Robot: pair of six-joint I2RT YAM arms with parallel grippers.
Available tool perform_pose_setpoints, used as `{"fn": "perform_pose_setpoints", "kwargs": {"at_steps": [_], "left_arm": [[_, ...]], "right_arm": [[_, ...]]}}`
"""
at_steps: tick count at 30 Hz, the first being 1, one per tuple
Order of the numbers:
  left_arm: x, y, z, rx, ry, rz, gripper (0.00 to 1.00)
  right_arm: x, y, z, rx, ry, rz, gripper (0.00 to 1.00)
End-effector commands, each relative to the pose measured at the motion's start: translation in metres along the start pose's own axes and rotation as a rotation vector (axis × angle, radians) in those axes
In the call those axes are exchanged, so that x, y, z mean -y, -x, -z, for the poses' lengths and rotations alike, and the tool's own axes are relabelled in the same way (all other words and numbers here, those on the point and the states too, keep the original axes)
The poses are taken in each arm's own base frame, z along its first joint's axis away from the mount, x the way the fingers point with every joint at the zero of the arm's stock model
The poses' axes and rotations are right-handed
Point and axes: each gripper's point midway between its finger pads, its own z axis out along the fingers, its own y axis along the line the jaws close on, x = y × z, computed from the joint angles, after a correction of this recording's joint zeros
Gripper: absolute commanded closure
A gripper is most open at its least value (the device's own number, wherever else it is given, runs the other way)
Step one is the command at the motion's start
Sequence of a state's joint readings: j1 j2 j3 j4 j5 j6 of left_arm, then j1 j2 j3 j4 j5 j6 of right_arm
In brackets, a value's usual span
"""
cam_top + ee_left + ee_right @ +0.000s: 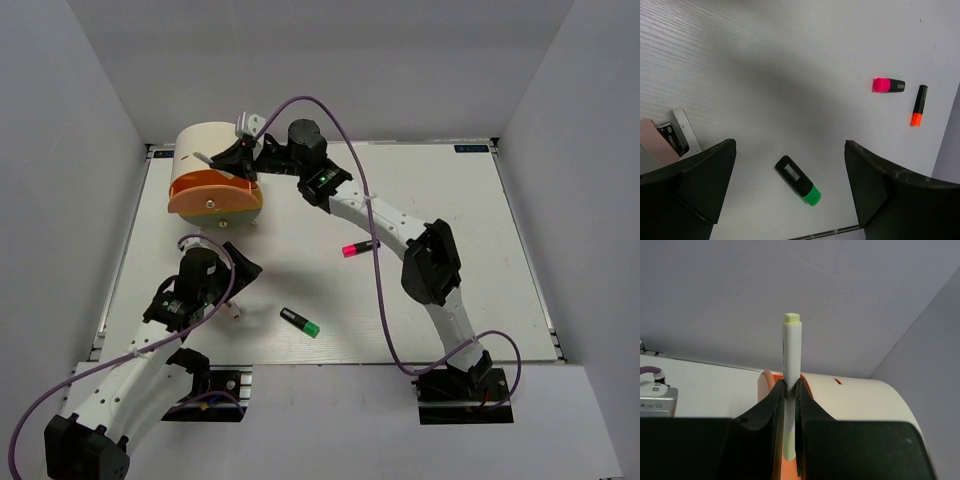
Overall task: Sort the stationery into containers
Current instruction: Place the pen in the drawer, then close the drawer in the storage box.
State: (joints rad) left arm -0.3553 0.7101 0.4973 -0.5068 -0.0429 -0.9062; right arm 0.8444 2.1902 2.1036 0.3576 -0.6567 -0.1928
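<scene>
Pale grey walls close in a white tabletop [470, 230]. A cream drum-shaped organizer [205, 140] stands at its far left corner with an orange drawer [215, 197] pulled out toward the near edge. The right end effector [791, 384] is above that drawer, its fingers clamped on a white pen [791, 345] with a pale yellow tip, which sticks out past the fingertips. The left end effector [790, 145] hangs wide open and holds nothing, over the near left part of the tabletop. A green-capped highlighter [799, 181] lies flat below it, close to the near edge. A pink-capped highlighter [888, 85] lies near the middle of the tabletop. An orange-capped highlighter [918, 105] lies just beside it, not touching.
</scene>
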Motion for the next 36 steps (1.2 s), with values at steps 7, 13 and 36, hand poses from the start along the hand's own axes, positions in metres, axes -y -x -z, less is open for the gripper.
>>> {"fn": "perform_pose_setpoints", "kwargs": {"at_steps": [7, 13, 36], "left_arm": [[0.005, -0.001, 0.004, -0.004, -0.036, -0.003, 0.01], [0.003, -0.003, 0.004, -0.004, -0.036, -0.003, 0.01], [0.04, 0.06, 0.0, 0.126, 0.013, -0.133, 0.21]], "right_arm": [[0.021, -0.018, -0.015, 0.065, -0.07, 0.033, 1.0], [0.018, -0.033, -0.011, 0.036, -0.06, 0.025, 0.73], [0.054, 0.053, 0.073, -0.024, -0.271, -0.049, 1.0]]}}
